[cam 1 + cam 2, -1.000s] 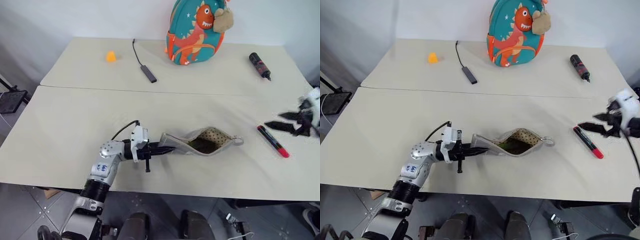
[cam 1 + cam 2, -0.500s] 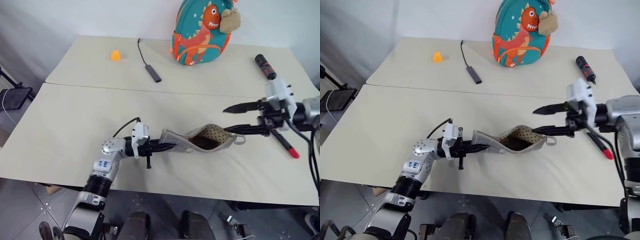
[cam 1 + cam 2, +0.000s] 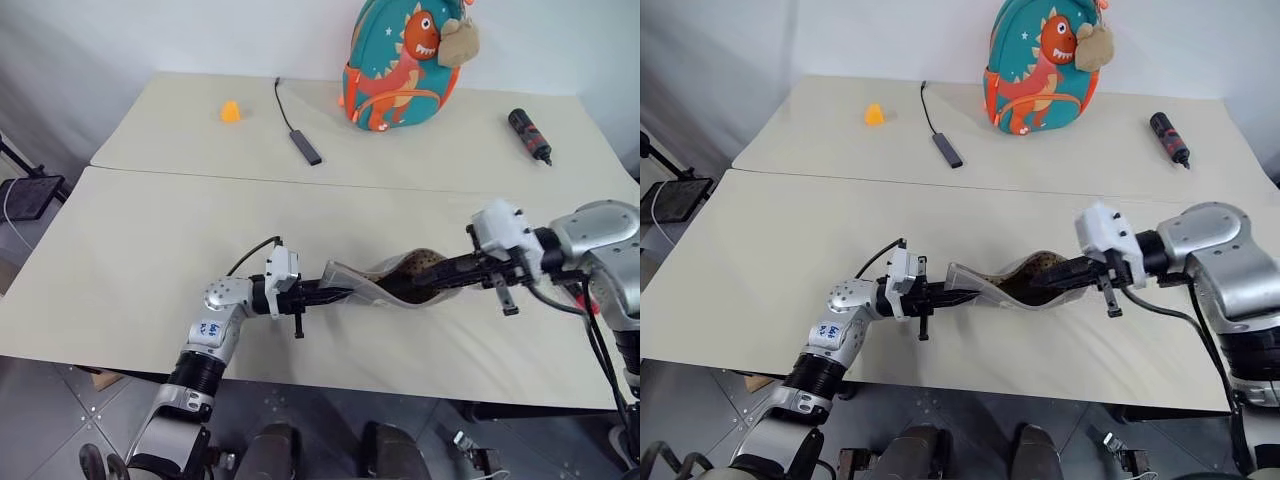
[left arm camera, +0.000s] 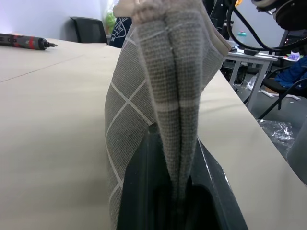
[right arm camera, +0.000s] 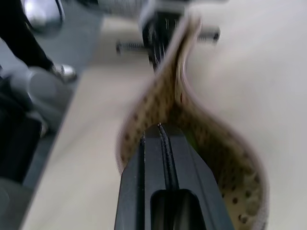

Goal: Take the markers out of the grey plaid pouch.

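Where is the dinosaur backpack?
The dinosaur backpack stands at the far edge of the back table, right of the black cable and left of the black cylinder.

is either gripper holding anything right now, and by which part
The left gripper is shut on the closed end of the grey plaid pouch. The right gripper is shut inside the pouch's open mouth; whether it grips a marker cannot be told.
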